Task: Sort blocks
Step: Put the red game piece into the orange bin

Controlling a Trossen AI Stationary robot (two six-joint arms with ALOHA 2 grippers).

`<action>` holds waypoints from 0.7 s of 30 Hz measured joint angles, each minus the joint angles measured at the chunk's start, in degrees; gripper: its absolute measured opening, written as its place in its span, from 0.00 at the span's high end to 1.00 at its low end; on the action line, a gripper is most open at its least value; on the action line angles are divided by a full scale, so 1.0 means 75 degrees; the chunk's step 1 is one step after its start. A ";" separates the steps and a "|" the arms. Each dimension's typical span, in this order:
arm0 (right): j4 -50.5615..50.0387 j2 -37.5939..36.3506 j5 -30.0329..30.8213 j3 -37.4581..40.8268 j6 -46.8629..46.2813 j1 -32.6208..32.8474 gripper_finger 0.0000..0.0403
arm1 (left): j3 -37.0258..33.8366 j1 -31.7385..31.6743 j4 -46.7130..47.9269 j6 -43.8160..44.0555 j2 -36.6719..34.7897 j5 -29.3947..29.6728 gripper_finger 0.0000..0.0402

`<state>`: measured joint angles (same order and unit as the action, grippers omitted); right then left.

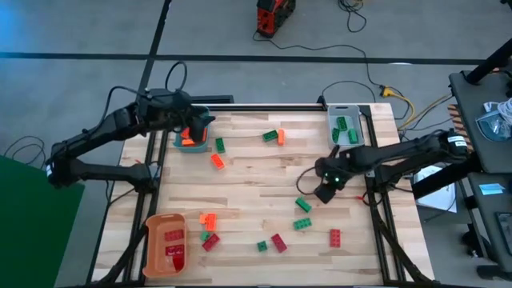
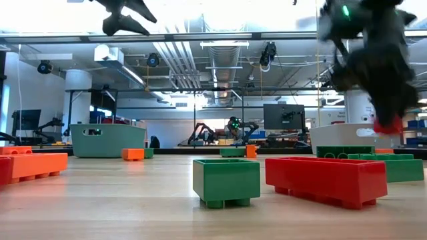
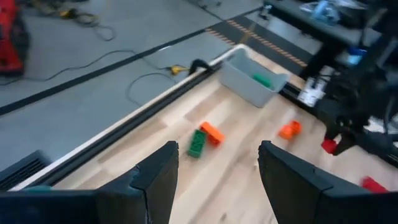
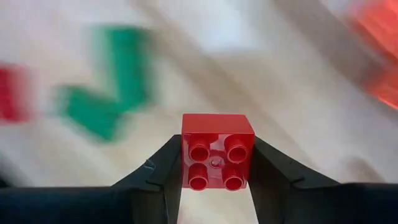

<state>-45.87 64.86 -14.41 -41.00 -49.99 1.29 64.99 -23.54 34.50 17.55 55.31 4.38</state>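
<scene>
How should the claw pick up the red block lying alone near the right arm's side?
From straight above, pinch the red block across its narrow width, mid-length. It lies flat, long and thin, with bare table beside both long sides.

Open wood runs through the table's [image 1: 264,172] middle, wide enough for either arm. Toward six o'clock the way is littered with loose blocks [image 1: 302,224]. The right gripper [image 1: 323,192], clamped on a red block [image 4: 217,151], hangs over the three o'clock side. Bins guard three corners: teal [image 1: 178,141] at eleven, grey [image 1: 356,120] at one, orange [image 1: 150,240] at seven
</scene>
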 joint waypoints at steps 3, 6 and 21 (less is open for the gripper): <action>0.0520 -0.0023 -0.0279 -0.0681 0.0207 -0.0187 0.67 | 0.0000 0.0297 -0.0352 -0.0261 0.0000 -0.0120 0.51; 0.1549 0.0037 -0.0309 -0.1267 0.0577 -0.0524 0.67 | 0.0000 0.0645 -0.0908 -0.0599 0.0008 -0.0123 0.51; 0.5037 0.2481 -0.5723 -0.4259 0.2432 -0.1789 0.67 | 0.0000 0.1823 -0.2981 -0.1290 0.1043 -0.1841 0.51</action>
<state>-8.10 83.47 -57.33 -72.95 -31.75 -12.12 64.99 -9.86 12.14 7.87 63.13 -9.43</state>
